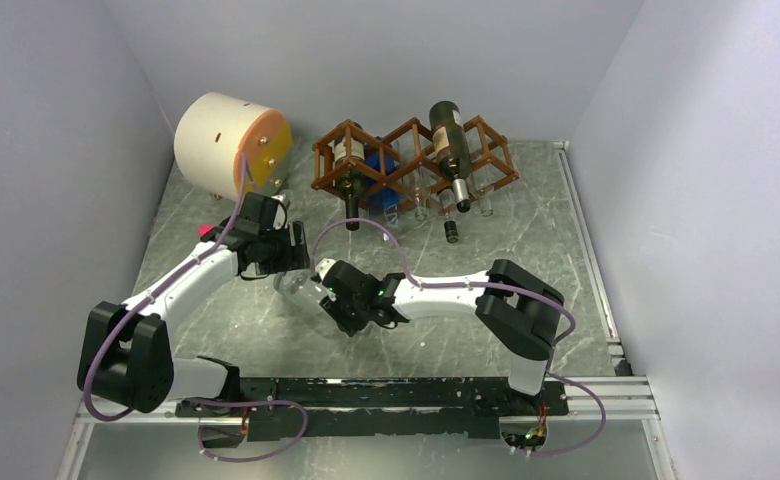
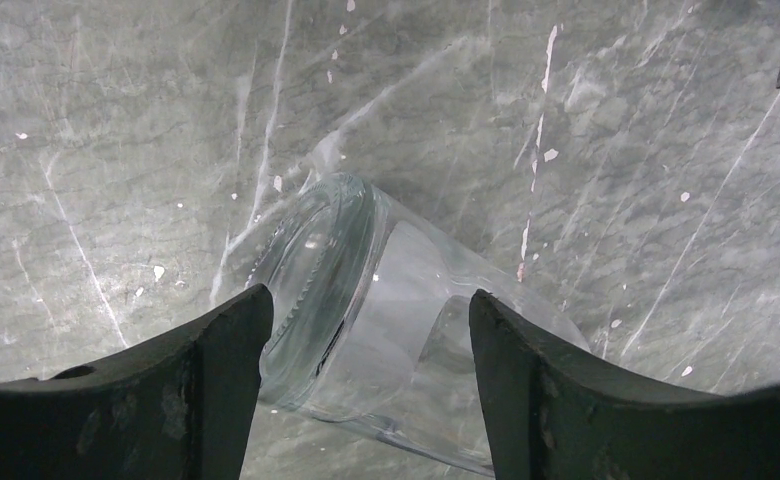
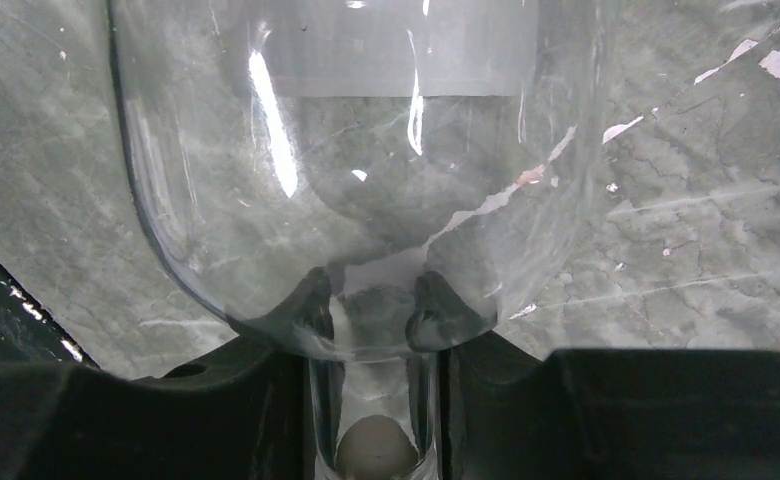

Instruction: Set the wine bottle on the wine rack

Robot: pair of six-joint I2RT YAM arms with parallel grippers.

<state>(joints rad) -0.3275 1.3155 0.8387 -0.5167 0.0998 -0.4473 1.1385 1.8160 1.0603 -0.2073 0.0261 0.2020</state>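
A clear glass wine bottle [image 1: 301,283] lies on its side on the grey marble table. My right gripper [image 1: 334,292] is shut on its neck. In the right wrist view the neck [image 3: 374,400] sits between the fingers [image 3: 266,420] and the shoulder [image 3: 366,150] fills the top. My left gripper [image 1: 288,252] is open, its jaws on either side of the bottle's base end [image 2: 366,300]; whether they touch it I cannot tell. The reddish-brown wine rack [image 1: 491,135] stands at the back with several bottles in it, including a dark one [image 1: 451,145].
A cream-and-orange cylinder [image 1: 231,140] lies at the back left, close behind the left arm. A small pink object [image 1: 206,230] lies beside the left arm. A metal rail [image 1: 586,250] runs along the table's right edge. Grey walls enclose three sides.
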